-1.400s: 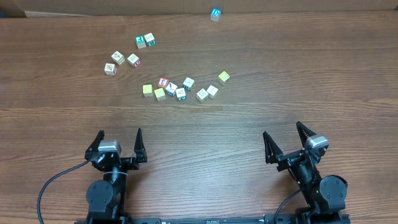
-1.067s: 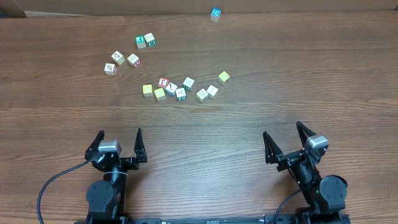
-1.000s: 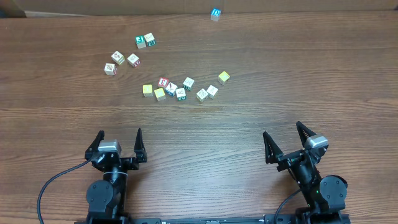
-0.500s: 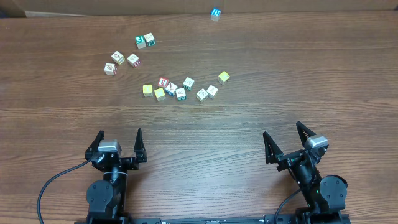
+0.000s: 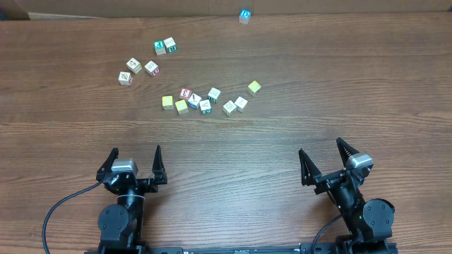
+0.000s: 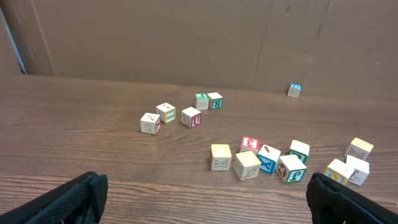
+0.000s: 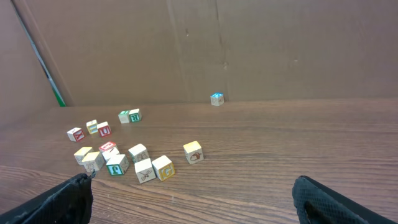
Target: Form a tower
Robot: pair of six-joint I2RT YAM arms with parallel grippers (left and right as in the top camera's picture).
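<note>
We see both arms parked at the near edge of the table (image 5: pixel 296 63), well apart from the blocks. The left gripper (image 5: pixel 135 150) stands with its jaws spread wide and nothing between them. The right gripper (image 5: pixel 320 146) is spread just as wide and is also empty.

We take the red-marked cube (image 5: pixel 186 92) in the middle cluster as our landmark. The blocks for the tower lie around it in a single layer, each resting on the wood. Just to its left, slightly nearer the arms, sit a first yellow cube (image 5: pixel 167 102) and a second yellow cube (image 5: pixel 181 106), close together. Just to its right is a blue-marked cube (image 5: pixel 194 101), then a loose string of pale cubes (image 5: pixel 229 107). Past them a third yellow cube (image 5: pixel 254 87) sits a little apart.

Further left of the landmark and farther from the arms lie three pale cubes more (image 5: pixel 134 65), and beyond those a green-marked pair (image 5: pixel 159 47). Well beyond it to the right, a lone blue-topped cube (image 5: pixel 244 15) sits near the cardboard wall (image 6: pixel 186 37).
</note>
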